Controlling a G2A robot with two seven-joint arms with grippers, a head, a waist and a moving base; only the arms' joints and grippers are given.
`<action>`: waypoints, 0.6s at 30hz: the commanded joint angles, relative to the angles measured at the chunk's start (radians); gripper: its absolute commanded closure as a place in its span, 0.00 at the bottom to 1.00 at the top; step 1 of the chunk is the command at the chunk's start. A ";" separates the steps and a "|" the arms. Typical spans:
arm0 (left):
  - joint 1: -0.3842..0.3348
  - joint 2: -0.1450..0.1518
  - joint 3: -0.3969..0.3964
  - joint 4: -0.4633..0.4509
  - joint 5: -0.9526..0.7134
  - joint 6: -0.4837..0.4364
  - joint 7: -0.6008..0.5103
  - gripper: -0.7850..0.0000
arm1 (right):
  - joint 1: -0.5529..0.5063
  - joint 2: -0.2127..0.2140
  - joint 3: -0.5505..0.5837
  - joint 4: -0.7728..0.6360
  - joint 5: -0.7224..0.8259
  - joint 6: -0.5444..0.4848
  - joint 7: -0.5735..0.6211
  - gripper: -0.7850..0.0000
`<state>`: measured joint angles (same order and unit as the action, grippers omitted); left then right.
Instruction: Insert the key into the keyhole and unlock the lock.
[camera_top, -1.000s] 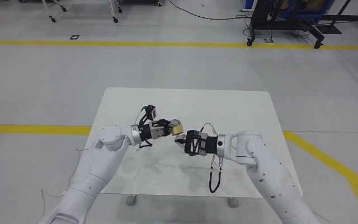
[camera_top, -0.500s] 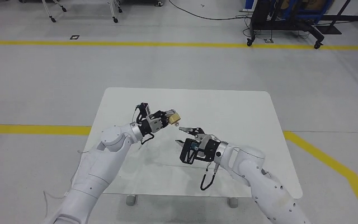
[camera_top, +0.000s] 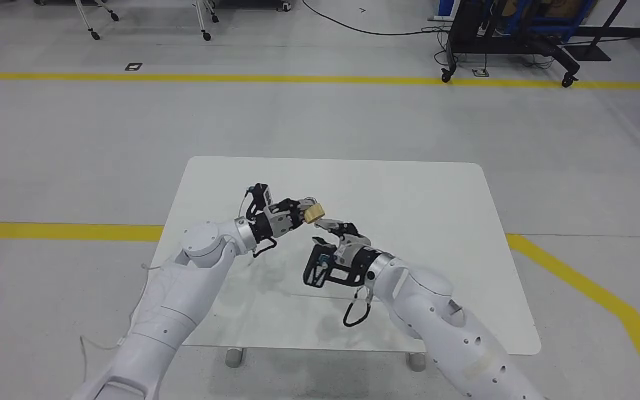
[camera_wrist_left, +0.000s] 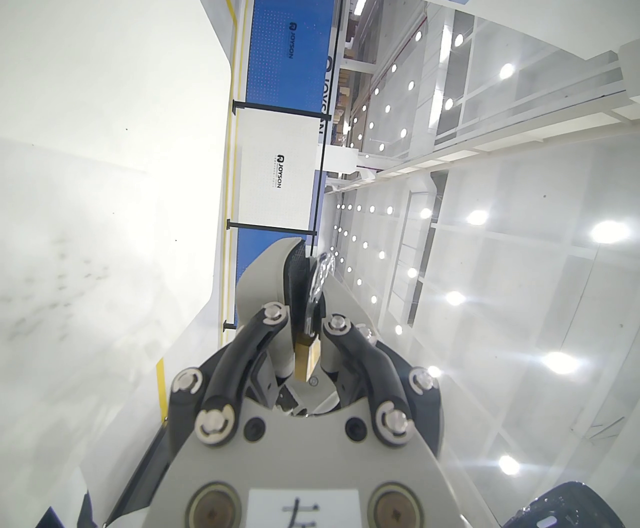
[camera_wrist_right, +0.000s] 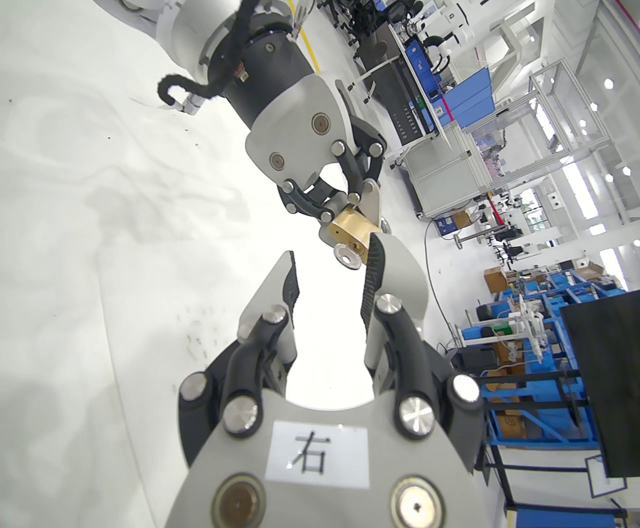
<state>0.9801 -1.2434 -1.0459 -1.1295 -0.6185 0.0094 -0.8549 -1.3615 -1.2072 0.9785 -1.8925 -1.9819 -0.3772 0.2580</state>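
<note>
Gripping the brass lock (camera_wrist_right: 351, 229) mid-frame above the white surface (camera_top: 430, 200), the left claw (camera_top: 300, 213) is clenched around it. The key (camera_wrist_right: 347, 255) appears seated in the lock. The right claw (camera_wrist_right: 332, 265), spread open beside it, seemingly has yet to turn it.

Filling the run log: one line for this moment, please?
left gripper: shut on padlock | key: in keyhole | right gripper: jaws open near key
</note>
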 joint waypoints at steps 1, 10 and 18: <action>-0.002 -0.001 0.001 0.002 0.005 -0.001 -0.003 1.00 | 0.006 -0.003 -0.007 0.002 -0.004 0.003 0.015 0.64; -0.002 -0.002 0.001 0.003 0.020 0.006 -0.004 1.00 | 0.024 -0.014 -0.030 0.015 -0.003 0.022 0.059 1.00; 0.001 -0.002 -0.006 -0.003 0.037 -0.012 -0.006 1.00 | 0.007 -0.021 0.012 0.026 0.146 0.050 0.040 1.00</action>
<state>0.9806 -1.2457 -1.0500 -1.1306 -0.5848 0.0048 -0.8608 -1.3513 -1.2273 0.9785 -1.8688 -1.8835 -0.3316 0.3077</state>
